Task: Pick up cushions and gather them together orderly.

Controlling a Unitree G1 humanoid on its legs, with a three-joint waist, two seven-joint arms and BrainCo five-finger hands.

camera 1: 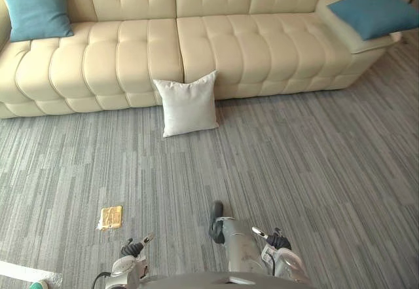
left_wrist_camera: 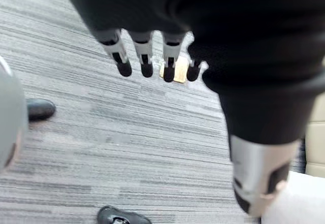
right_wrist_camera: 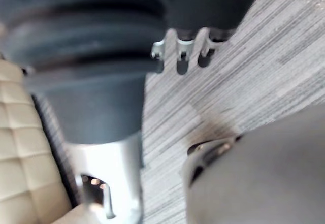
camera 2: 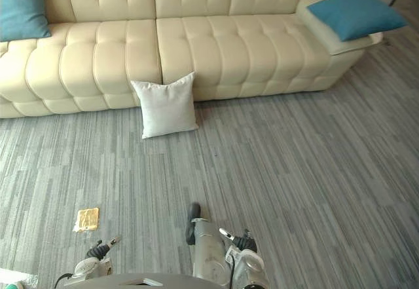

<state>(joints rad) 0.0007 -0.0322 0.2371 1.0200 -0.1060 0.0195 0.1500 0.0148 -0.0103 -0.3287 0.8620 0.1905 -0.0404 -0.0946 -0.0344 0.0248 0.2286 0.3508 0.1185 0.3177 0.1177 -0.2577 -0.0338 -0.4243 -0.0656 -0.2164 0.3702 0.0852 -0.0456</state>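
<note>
– Grey striped carpet (camera 1: 294, 171) runs up to a cream tufted sofa (camera 1: 131, 53) along the far side. Where are the cushions?

– Counting from the robot, the white cushion (camera 1: 188, 104) is at twelve o'clock. It stands on the carpet and leans against the sofa's front. One teal cushion (camera 1: 36, 4) sits at eleven o'clock, propped against the backrest at the sofa's left end. The other teal cushion (camera 1: 373, 12) lies flat at one o'clock, on the sofa's right end.

– Are any of them touching?

– No, all three are well apart.

– And the hands?

– The left robot hand (left_wrist_camera: 143, 51) hangs over the carpet with straight fingers, holding nothing. The right robot hand (right_wrist_camera: 181, 49) hangs over the carpet with loose fingers, also empty.

– Anything else on the floor?

– A small yellowish scrap (camera 1: 110, 217) lies flat on the carpet at ten o'clock, near the robot.
</note>
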